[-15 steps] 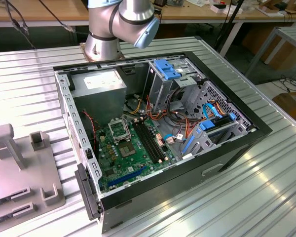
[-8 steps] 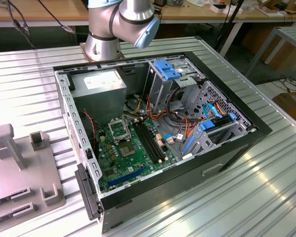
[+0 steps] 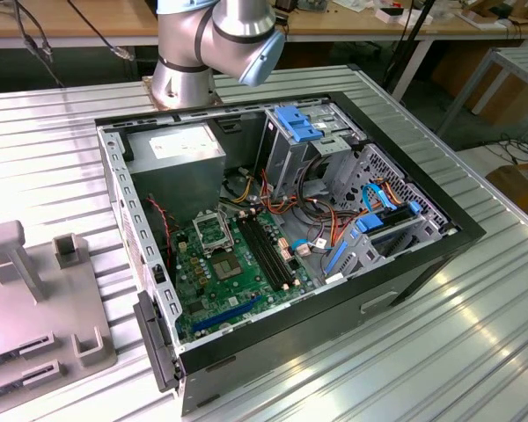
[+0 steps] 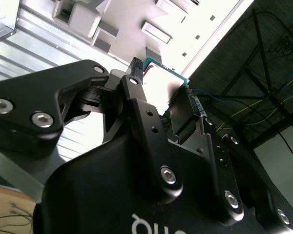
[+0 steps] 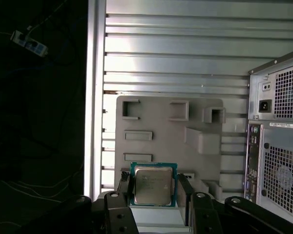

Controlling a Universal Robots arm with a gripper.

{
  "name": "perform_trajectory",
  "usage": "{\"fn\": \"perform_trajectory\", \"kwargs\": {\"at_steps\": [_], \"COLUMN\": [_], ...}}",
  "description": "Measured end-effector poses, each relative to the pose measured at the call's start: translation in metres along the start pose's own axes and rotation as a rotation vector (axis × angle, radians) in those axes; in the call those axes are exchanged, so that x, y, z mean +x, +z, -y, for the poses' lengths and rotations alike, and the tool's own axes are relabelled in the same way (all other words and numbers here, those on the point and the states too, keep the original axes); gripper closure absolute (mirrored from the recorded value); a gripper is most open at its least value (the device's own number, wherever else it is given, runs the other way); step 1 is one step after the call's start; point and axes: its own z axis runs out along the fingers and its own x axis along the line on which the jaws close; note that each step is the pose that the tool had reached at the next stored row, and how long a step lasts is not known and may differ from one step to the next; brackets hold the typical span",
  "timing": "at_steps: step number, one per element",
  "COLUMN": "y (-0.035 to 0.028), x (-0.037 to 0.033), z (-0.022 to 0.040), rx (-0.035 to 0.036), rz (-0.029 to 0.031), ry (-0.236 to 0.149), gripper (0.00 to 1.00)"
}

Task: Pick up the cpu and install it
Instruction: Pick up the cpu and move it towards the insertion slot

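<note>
Between fingertips of gripper (image 5: 154,191): cpu (image 5: 153,184), metal top twd. wrist cam; jaws clamped on opp. edges, above grey holder tray (image 5: 156,122).

Open computer case (image 3: 290,345) beside grey fixture tray (image 3: 33,318) on slatted table (image 3: 422,369).

A ribbed metal table (image 3: 440,352) stands before a long wooden bench (image 3: 88,18).

Fingers (image 5: 184,187) — closed on cpu (image 5: 153,185), gripping opposite edges.
</note>
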Motion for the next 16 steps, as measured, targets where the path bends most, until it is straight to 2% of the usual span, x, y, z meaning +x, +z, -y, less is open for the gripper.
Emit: {"fn": "perform_trajectory", "kwargs": {"at_steps": [16], "y": [0.0001], "x": [-0.0063], "z": [0.0002], "rx": [0.0001], "rz": [0.0000], "ry": [0.000], "gripper": [0.53]}}
